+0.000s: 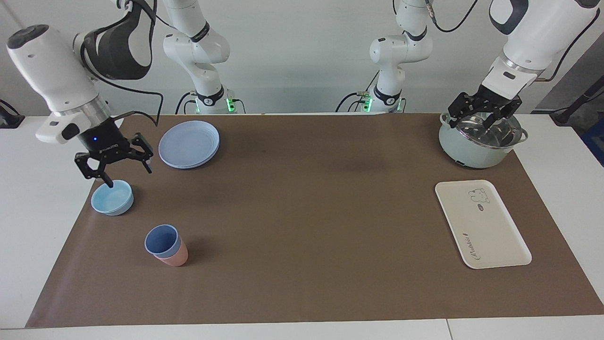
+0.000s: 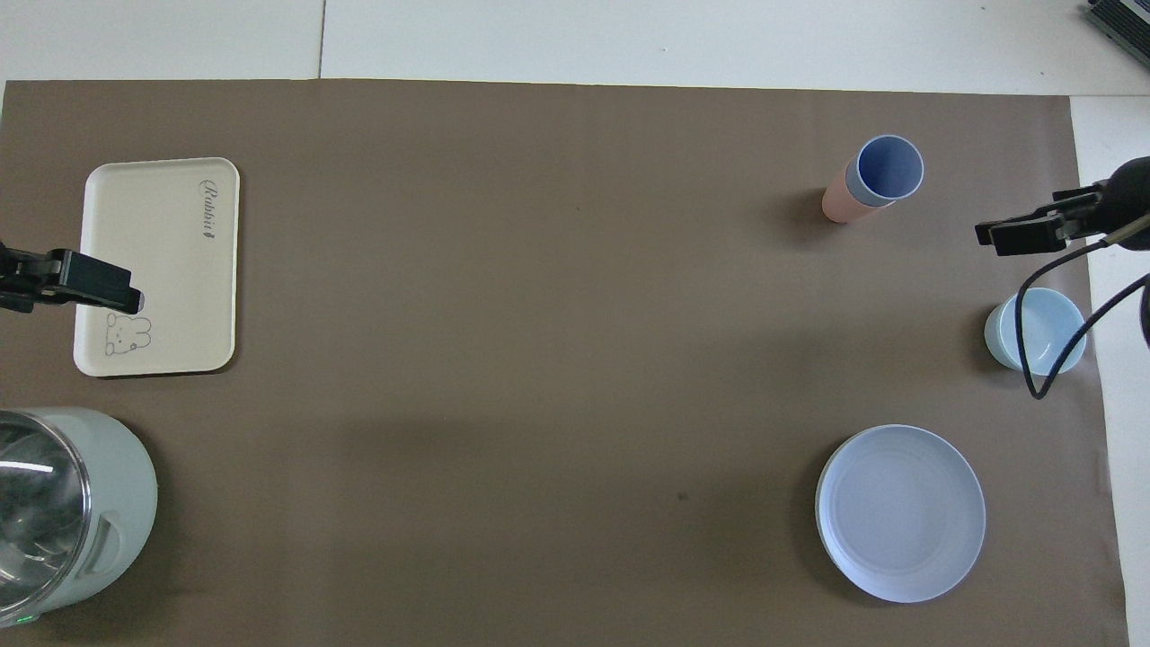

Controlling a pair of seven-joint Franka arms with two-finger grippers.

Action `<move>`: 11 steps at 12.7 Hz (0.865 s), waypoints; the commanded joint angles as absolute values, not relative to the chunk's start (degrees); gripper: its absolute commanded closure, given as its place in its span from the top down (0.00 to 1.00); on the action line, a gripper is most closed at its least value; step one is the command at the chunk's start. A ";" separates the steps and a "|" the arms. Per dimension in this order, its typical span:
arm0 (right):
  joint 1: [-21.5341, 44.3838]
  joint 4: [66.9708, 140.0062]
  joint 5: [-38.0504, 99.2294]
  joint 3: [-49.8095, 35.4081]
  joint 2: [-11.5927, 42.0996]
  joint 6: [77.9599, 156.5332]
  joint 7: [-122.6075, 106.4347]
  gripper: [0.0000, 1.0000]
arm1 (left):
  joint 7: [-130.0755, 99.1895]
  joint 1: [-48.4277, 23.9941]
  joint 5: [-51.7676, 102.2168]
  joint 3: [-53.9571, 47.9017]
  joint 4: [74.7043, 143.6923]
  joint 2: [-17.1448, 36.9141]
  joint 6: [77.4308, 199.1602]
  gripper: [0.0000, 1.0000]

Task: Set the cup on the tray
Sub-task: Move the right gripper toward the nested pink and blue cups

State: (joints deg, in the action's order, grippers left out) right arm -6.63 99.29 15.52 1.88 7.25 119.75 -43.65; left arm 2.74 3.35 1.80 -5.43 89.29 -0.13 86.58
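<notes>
The periwinkle-blue cup point(image 1: 162, 240) stands upright, nested inside a salmon-pink cup point(image 1: 173, 257), on the brown mat toward the right arm's end; it also shows in the overhead view point(image 2: 889, 169). The cream-white tray point(image 1: 490, 236) with the bear drawing lies flat and bare toward the left arm's end, also seen in the overhead view point(image 2: 162, 243). My right gripper point(image 1: 128, 174) is open and empty, hanging high above the table beside the light-blue bowl point(image 1: 113, 199), apart from the cup. My left gripper point(image 1: 479, 123) is open and empty over the tray.
A round blue plate point(image 1: 188, 144) lies near the right arm's base. The pale-green pot with a glass lid point(image 2: 117, 503) stands nearer to the robots than the tray. The bowl point(image 2: 1038, 332) sits at the mat's edge.
</notes>
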 commanded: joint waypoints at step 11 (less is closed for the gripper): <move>-14.68 100.64 69.85 0.88 28.29 124.72 -109.14 1.00 | 3.16 3.87 2.64 -5.45 91.23 -1.93 86.84 1.00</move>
